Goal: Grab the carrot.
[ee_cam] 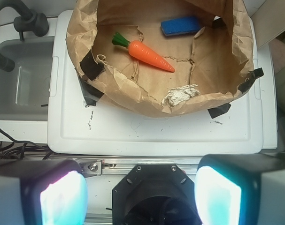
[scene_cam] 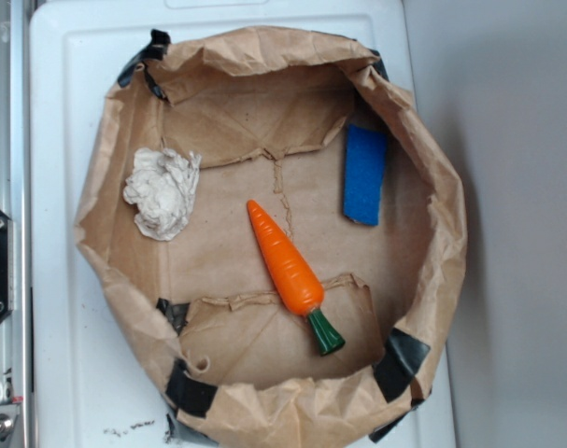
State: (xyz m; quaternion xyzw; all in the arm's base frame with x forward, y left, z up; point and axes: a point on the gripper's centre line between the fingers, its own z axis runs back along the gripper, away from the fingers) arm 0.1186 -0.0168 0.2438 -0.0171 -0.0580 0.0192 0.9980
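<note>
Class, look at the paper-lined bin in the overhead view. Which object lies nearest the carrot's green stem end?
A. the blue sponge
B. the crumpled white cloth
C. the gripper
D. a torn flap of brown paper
D. The carrot lies diagonally, and its stem rests on the torn flap of brown paper; the blue sponge and crumpled white cloth sit farther away.

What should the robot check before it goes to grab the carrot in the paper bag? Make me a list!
1. Carrot in plain sight, nothing on top: ok.
2. Room around it: blue sponge and crumpled white paper both lie apart from it: ok.
3. Gripper open: ok, its two fingers stand wide apart in the wrist view.
4. Gripper above the carrot: not ok, it sits outside the paper bag, over the white lid's near edge.
5. Bag wall in the way: not ok, the crumpled rim stands between gripper and carrot, so go in from above.
6. Fingers lined up across the carrot: cannot tell.
</note>
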